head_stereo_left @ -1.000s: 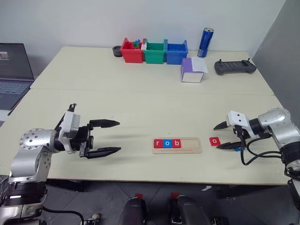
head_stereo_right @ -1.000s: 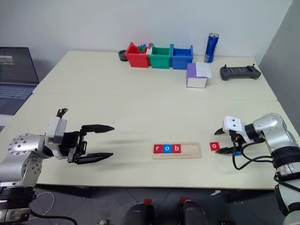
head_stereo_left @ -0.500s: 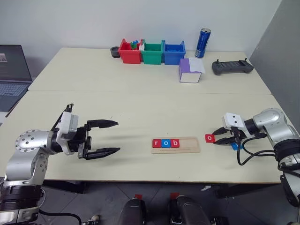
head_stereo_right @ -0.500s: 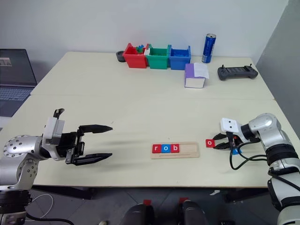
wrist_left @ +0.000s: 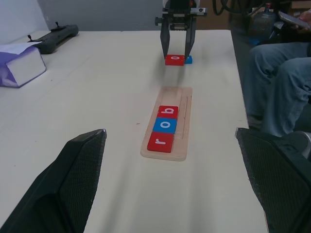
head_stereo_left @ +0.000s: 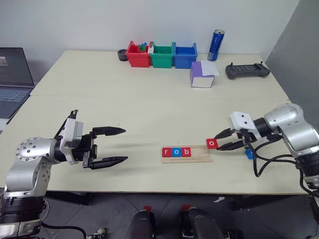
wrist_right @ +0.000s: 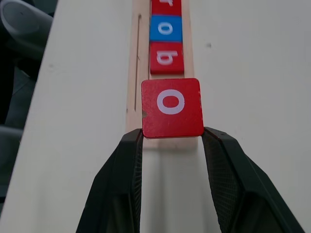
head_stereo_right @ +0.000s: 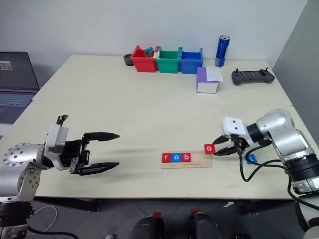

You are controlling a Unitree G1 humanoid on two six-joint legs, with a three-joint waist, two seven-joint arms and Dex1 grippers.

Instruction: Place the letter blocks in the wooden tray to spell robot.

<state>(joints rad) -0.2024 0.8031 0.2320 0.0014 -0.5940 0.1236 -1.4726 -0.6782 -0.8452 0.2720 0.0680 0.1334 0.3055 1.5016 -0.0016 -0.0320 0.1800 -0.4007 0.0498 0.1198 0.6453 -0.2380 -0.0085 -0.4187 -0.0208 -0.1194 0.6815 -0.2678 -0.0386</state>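
Observation:
The wooden tray [head_stereo_left: 202, 154] lies near the table's front edge. It holds three letter blocks in a row: a red r [head_stereo_left: 166, 152], a blue o [head_stereo_left: 176, 152] and a red b [head_stereo_left: 185, 152]. My right gripper [head_stereo_left: 218, 142] is shut on a red o block [wrist_right: 172, 107], held just above the tray's bare right end, in line with the row. A blue block [head_stereo_left: 248, 154] lies on the table under my right wrist, and its letter cannot be read. My left gripper [head_stereo_left: 125, 145] stands open, well left of the tray and holding nothing.
Red [head_stereo_left: 139, 55], green [head_stereo_left: 163, 56] and blue [head_stereo_left: 185, 56] bins line the far edge, with a blue can [head_stereo_left: 216, 39], a purple-and-white box [head_stereo_left: 202, 75] and a black controller [head_stereo_left: 247, 71] to their right. A laptop [head_stereo_left: 12, 74] sits far left. A seated person's legs [wrist_left: 277, 82] are beside the table's right end.
My right gripper closed on the red o block, lifted it off the table and carried it left to the tray's right end. The left arm stayed still.

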